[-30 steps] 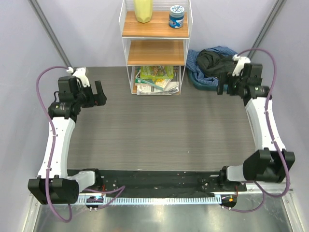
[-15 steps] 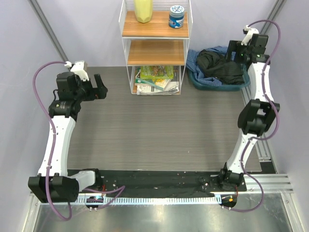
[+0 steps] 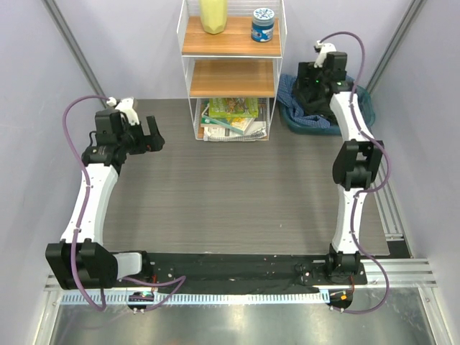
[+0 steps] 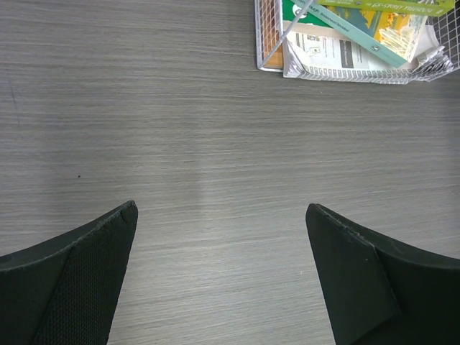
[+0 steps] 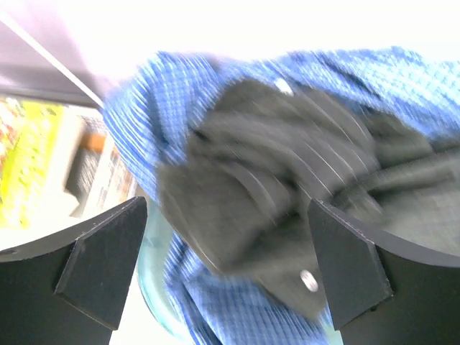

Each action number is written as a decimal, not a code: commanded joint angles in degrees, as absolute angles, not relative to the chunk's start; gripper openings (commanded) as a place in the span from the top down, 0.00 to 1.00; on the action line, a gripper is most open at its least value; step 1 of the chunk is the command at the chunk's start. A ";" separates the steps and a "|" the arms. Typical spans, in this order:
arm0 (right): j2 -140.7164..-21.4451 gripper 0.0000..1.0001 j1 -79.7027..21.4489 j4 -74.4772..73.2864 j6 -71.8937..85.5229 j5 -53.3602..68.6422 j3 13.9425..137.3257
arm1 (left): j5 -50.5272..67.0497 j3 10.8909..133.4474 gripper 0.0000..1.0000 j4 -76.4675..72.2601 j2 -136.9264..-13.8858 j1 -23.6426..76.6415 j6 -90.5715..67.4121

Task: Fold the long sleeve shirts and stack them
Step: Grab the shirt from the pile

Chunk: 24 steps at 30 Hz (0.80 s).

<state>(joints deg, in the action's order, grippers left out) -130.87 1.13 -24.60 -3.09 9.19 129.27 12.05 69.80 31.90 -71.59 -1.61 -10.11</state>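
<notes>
Lying crumpled, charcoal shirt atop blue shirt; axis indiscernible.

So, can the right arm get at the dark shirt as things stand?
Probably yes: the right gripper hangs open right over the dark shirt, which lies on top of the blue shirt, with nothing between.

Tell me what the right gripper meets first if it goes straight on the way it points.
Probably the dark charcoal shirt, centred before the right gripper and heaped on the blue shirt in the basket. The wrist view is blurred, so the gap is unclear.
</notes>
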 commanded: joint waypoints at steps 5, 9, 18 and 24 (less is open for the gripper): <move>-137.90 0.00 0.26 -16.61 -2.90 0.26 136.14 | 13.36 70.05 0.00 29.79 -72.33 -1.85 -9.50; -139.66 0.00 0.35 -15.82 -2.37 -1.84 135.35 | 12.40 70.05 0.00 29.62 -72.86 -1.85 -8.88; -129.50 0.99 1.32 -17.13 -3.07 -0.79 133.60 | 13.09 71.10 0.00 30.50 -72.60 -1.85 -9.58; -109.30 0.99 2.99 -19.94 -1.41 9.57 129.29 | 14.24 72.60 0.00 31.29 -69.80 -1.93 -11.07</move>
